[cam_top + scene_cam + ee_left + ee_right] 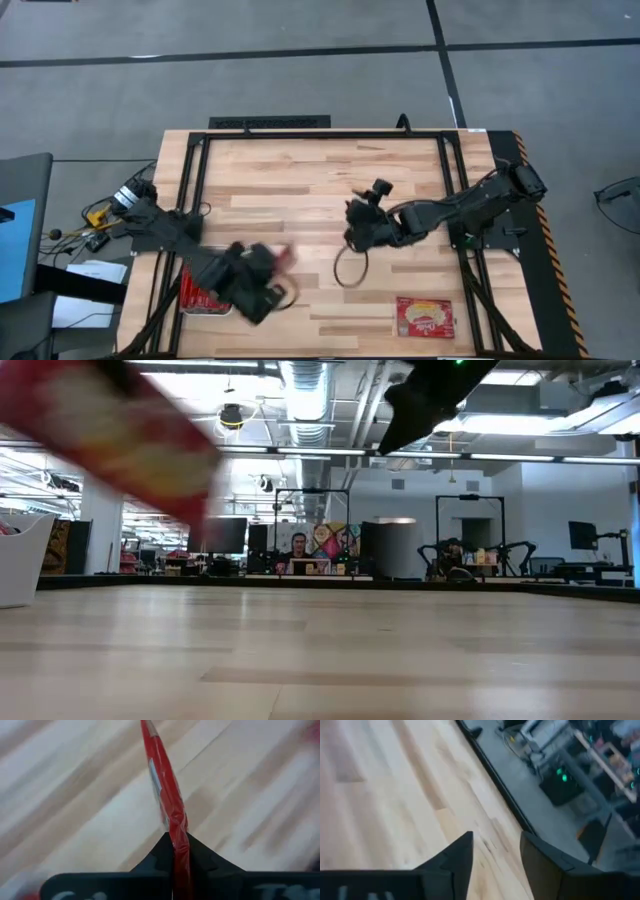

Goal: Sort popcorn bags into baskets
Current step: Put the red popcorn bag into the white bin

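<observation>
My left gripper (262, 272) hovers near the table's near-left part, shut on a red popcorn bag (285, 257) that shows blurred and raised in the low view (110, 430). Beneath the left arm lies the white basket (190, 310), with red packets inside; its wall shows at the low view's left (20, 560). Another red bag with a pale yellow picture (425, 317) lies flat on the table near the near-right edge. My right gripper (352, 232) is open above the table's middle, and nothing sits between its fingers (497, 842). My left gripper pinches the red bag between its two fingers at one end of the packet (176, 840). The bag is seen edge-on and reaches forward past the fingertips (160, 775). It is lifted clear of the table.
A dark cable loop (350, 268) hangs below the right arm over the table's middle. A black frame runs round the table's far and side edges (330, 133). Bare wood lies between the two arms and toward the far edge. A person sits in the room beyond (297, 547).
</observation>
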### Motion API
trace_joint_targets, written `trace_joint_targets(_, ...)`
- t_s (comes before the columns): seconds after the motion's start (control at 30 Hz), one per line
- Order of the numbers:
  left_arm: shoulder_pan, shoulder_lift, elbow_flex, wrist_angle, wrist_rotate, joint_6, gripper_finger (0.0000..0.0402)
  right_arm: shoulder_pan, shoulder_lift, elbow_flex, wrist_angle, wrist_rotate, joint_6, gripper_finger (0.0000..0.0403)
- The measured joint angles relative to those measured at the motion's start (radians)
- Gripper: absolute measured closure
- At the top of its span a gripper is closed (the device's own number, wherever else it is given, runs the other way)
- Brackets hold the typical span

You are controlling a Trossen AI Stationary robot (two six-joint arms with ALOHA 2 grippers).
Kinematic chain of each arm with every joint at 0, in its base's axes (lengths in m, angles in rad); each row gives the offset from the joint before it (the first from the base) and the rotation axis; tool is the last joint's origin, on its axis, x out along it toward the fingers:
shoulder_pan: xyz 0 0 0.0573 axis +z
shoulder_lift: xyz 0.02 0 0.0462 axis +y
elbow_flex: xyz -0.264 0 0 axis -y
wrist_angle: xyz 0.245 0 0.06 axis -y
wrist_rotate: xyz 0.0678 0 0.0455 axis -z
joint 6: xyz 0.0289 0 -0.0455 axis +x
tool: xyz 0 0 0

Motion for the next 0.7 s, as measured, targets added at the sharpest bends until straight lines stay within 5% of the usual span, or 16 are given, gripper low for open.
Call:
trace_joint_targets(0.43, -0.216, 0.002, 0.106, -0.461, 0.082, -0.56, 0.0394, -0.136, 0.014, 0.0, 0.047, -0.174, 0.038, 0.0193)
trace_joint_targets(0.7, -0.278, 0.015, 0.091, -0.474, 0.104, -0.669, 0.0393, -0.155, 0.014, 0.0, 0.056, -0.179, 0.037, 0.021)
